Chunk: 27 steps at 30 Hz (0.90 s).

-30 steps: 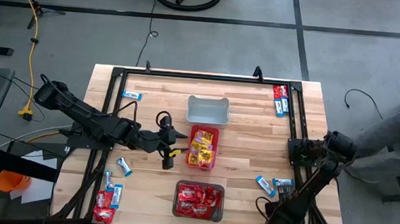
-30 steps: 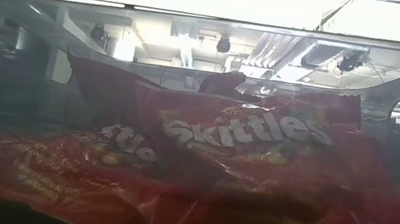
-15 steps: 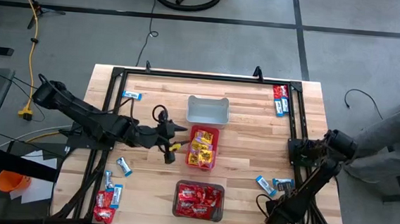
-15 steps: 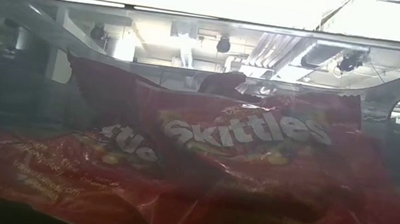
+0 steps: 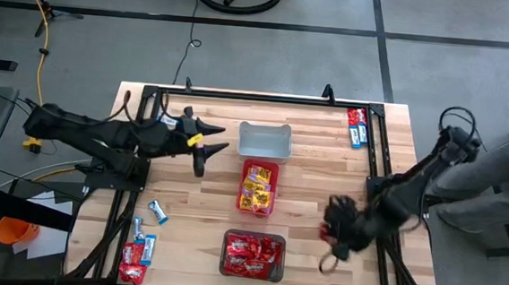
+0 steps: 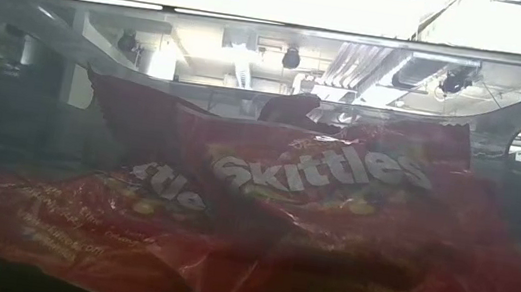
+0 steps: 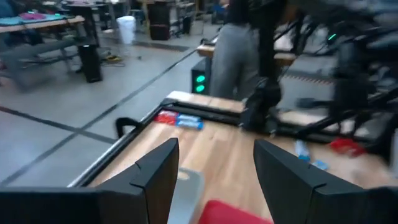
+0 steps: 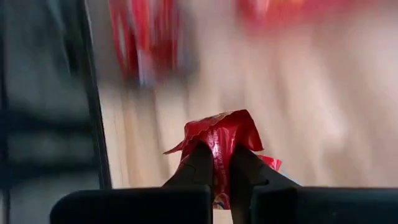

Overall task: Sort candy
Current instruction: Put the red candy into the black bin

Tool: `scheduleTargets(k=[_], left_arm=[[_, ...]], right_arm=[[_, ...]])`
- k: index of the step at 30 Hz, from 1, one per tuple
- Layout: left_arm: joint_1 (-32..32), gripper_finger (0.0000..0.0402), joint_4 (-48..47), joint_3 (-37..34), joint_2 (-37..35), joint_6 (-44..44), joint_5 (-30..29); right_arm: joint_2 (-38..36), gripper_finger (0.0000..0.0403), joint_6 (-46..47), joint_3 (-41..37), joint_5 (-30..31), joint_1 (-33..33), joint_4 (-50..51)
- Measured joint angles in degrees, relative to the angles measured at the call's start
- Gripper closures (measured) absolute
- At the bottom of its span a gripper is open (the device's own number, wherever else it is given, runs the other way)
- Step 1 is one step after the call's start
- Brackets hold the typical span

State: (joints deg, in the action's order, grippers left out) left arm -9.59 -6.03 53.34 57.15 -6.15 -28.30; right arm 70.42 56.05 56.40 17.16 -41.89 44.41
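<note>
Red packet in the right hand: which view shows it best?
Right wrist view: the red packet sits pinched between the right hand fingertips, close up. The high view shows only a red speck at that hand. The low view shows it just at the top right corner, the left wrist view blurred at the right.

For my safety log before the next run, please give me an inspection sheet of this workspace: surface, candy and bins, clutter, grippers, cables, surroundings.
Surface: wooden table, black frame around it.
Job's things: red candy in dark bin; yellow candy in pink bin; grey bin looks empty; loose packets at the table's corners.
Clutter: orange bucket and white papers left of the table; black hose on floor behind it.
Grippers: left gripper beside grey bin, jaws open, empty; right gripper shut on red packet.
Cables: yellow cable on floor left of the table.
Surroundings: person at right edge.
</note>
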Motion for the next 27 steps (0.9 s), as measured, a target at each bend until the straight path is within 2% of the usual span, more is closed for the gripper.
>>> scheduleTargets(k=[3,5,7,10,14,16,20,27], left_arm=[[0.8,0.0208,1.2,0.0,0.2,-1.8,4.8],[1.0,0.0208,5.6,-1.1,1.3,-2.7,8.1],[1.0,0.0208,11.6,-3.7,2.4,-4.0,11.6],[0.9,0.0208,22.6,-8.2,4.4,-7.1,15.0],[0.8,0.0208,32.4,-13.5,6.2,-12.5,16.7],[0.4,0.0208,35.0,-14.7,6.8,-13.2,16.7],[-0.5,0.0208,35.9,-15.2,6.8,-11.2,16.7],[-0.6,0.0208,36.0,-15.2,6.6,-9.8,16.6]], right_arm=[[-1.7,0.0398,-9.4,0.0,8.4,6.4,-10.8],[-1.4,0.04,-17.3,0.0,9.5,10.9,-19.7],[-0.2,0.04,-25.2,0.1,7.8,15.5,-29.5],[2.0,0.0401,-35.0,0.1,1.7,21.3,-43.4],[4.0,0.0402,-41.0,0.1,-4.2,26.9,-58.9],[4.9,0.0402,-42.0,0.1,-6.0,28.7,-62.6],[6.5,0.0402,-42.0,0.1,-9.2,30.4,-63.3],[7.6,0.0402,-41.5,0.1,-9.8,30.4,-64.0]])
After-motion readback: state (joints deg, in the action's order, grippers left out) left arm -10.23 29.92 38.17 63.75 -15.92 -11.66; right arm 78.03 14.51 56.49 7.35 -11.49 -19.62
